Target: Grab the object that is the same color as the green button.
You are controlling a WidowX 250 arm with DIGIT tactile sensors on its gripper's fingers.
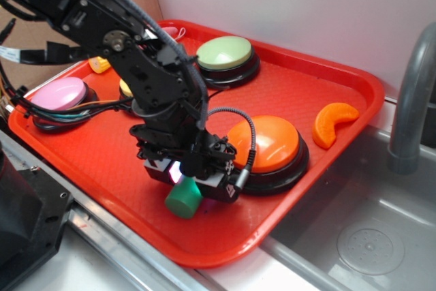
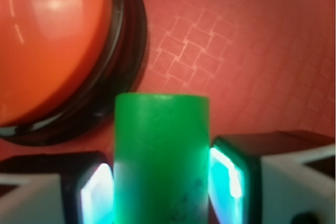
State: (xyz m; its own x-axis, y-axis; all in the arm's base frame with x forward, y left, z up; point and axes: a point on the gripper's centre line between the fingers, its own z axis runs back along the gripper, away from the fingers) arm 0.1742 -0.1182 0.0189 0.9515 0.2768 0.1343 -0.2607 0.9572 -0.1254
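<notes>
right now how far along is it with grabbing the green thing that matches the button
Picking the target looks done: the hand is at the dark green cylinder, which shares its colour with the pale green button at the back of the red tray. In hand: the wrist view shows the cylinder between both pads, apparently gripped. Left: lifting it off the tray; whether it still touches is unclear.

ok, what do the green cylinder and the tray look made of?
Green cylinder: probably solid plastic or painted wood, matte; no sharp highlights, faint dark scuffs near the pads. Red tray: likely moulded plastic, with a woven-pattern embossed floor, a raised rim and a soft sheen.
</notes>
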